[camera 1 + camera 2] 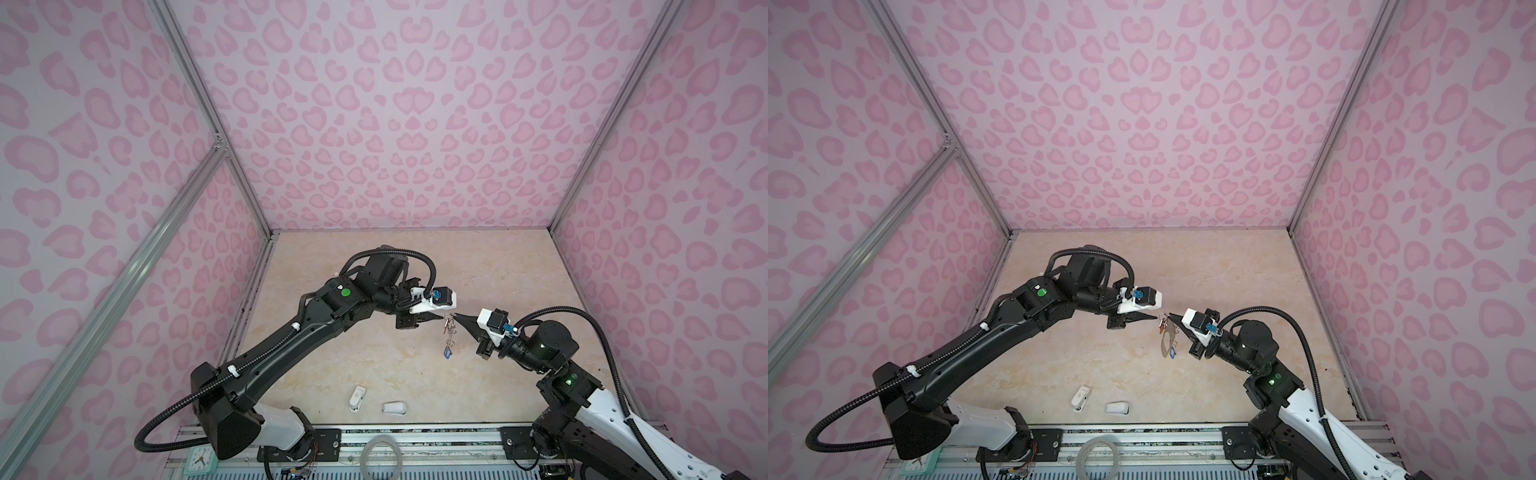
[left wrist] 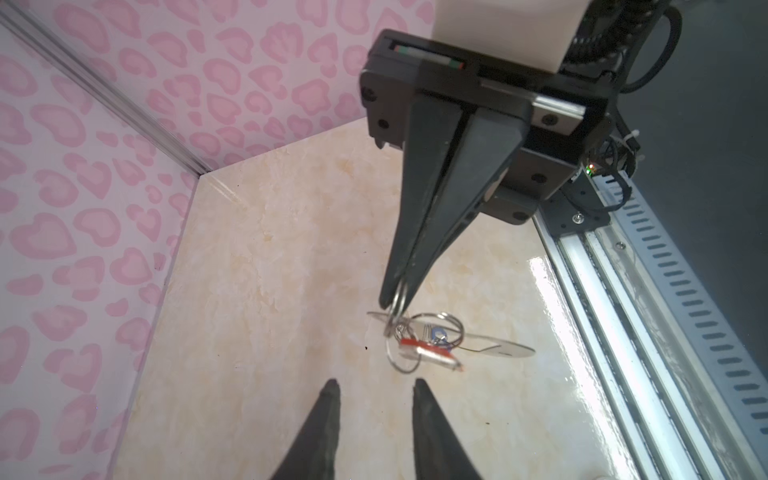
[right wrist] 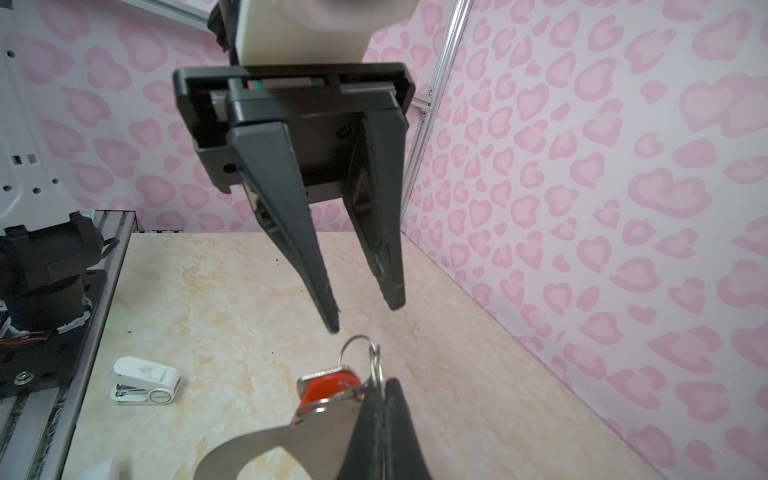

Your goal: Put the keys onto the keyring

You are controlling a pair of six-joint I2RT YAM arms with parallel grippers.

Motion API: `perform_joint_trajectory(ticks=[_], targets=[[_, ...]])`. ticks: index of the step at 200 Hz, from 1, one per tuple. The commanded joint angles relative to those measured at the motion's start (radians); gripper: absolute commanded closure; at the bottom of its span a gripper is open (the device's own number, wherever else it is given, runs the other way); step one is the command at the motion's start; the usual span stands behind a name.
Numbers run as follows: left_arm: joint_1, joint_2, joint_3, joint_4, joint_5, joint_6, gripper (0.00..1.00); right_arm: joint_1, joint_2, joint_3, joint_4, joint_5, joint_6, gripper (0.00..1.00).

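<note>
right wrist view: right claw (image 3: 384,386) is pinched shut on the keyring (image 3: 270,444), held aloft. in a top view it hangs toward 6 o'clock from the tips, red key (image 1: 1161,327) just beside them, blue key (image 1: 448,353) at its low end. left claw (image 2: 376,384), part open and empty, stands near at 9 o'clock. both keys look threaded; next likely calls for the left claw to close at the ring in the air.

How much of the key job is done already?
Nearly all, it seems. The keyring hangs in the air from the shut right gripper, and both the red-orange key and the blue key dangle from it, off the table. The left gripper is open, holding nothing. Left: perhaps some more work on the ring in the air.
</note>
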Motion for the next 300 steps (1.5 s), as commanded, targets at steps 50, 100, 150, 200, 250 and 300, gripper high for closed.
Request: perform_joint_trajectory(ticks=[50, 100, 150, 200, 250, 300], targets=[[0.020, -0.025, -0.089, 0.166, 0.241, -0.133, 0.68, 0.003, 0.002, -0.020, 0.146, -0.033, 0.039, 1.00], [0.025, -0.020, -0.097, 0.187, 0.250, -0.168, 0.68, 0.012, 0.001, -0.021, 0.156, -0.047, 0.031, 1.00], [0.028, -0.025, -0.103, 0.220, 0.246, -0.206, 0.69, 0.037, -0.005, -0.016, 0.125, -0.021, -0.008, 1.00], [0.028, -0.020, -0.105, 0.212, 0.255, -0.203, 0.79, 0.049, -0.009, -0.014, 0.119, -0.014, -0.016, 1.00], [0.027, -0.020, -0.099, 0.203, 0.268, -0.184, 0.96, 0.055, -0.004, -0.009, 0.121, -0.010, -0.016, 1.00], [0.005, -0.037, -0.072, 0.142, 0.159, -0.130, 0.97, 0.056, -0.021, 0.014, 0.029, 0.079, -0.045, 0.79]])
